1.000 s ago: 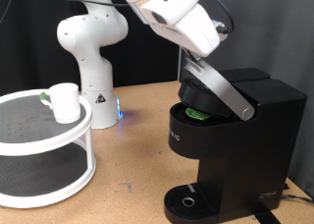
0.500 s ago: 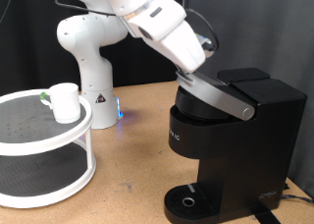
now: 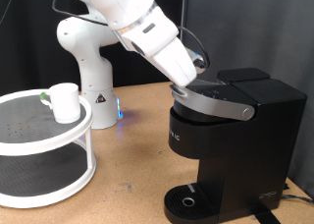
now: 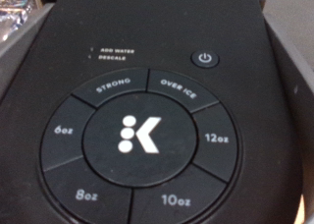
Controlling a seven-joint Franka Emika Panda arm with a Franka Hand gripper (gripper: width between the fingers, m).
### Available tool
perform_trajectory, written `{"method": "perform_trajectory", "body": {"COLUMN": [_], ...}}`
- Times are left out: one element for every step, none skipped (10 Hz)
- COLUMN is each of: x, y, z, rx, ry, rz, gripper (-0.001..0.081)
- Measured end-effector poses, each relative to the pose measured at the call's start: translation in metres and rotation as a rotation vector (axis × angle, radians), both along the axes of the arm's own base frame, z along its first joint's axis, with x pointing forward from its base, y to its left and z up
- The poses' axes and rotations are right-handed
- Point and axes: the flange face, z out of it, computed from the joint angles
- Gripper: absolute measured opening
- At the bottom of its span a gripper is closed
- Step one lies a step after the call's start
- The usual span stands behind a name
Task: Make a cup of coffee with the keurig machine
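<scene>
The keurig machine [image 3: 238, 143] stands at the exterior view's right, its silver-grey lid handle [image 3: 212, 105] lowered almost flat over the brew head. My gripper [image 3: 190, 75] presses on the lid's top from above, and its fingertips are hidden against the lid. The wrist view is filled by the black button panel [image 4: 139, 134], with a white K logo ringed by size buttons and a power button [image 4: 203, 58]. No fingers show there. The white cup [image 3: 65, 102] stands on the top tier of a round rack at the exterior view's left, far from the gripper.
The white two-tier round rack [image 3: 39, 150] fills the lower left, with a small green patch on the cup's handle. The white arm base [image 3: 90, 62] stands behind it. The round drip tray [image 3: 187, 201] at the machine's foot holds nothing.
The arm has swung down and left, pushing the raised lid handle down almost shut. The green pod seen in the open chamber is now covered.
</scene>
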Motion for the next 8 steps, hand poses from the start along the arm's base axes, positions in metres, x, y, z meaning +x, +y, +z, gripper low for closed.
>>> {"method": "perform_trajectory", "body": {"x": [0.0, 0.001, 0.001, 0.001, 0.001, 0.002, 0.003, 0.003], "y": [-0.001, -0.001, -0.002, -0.002, 0.001, 0.005, 0.005, 0.005], "z": [-0.002, -0.007, -0.013, -0.018, -0.026, -0.032, -0.031, -0.031], "rx": [-0.002, -0.009, -0.019, -0.026, -0.033, -0.042, -0.044, -0.044], "ry": [0.002, 0.007, 0.009, 0.013, 0.022, 0.025, 0.021, 0.02], "rz": [-0.001, -0.004, -0.01, -0.014, -0.012, -0.009, -0.012, -0.013], "gripper": [0.0001, 0.0001, 0.0001, 0.0001, 0.0001, 0.0001, 0.0001, 0.0001]}}
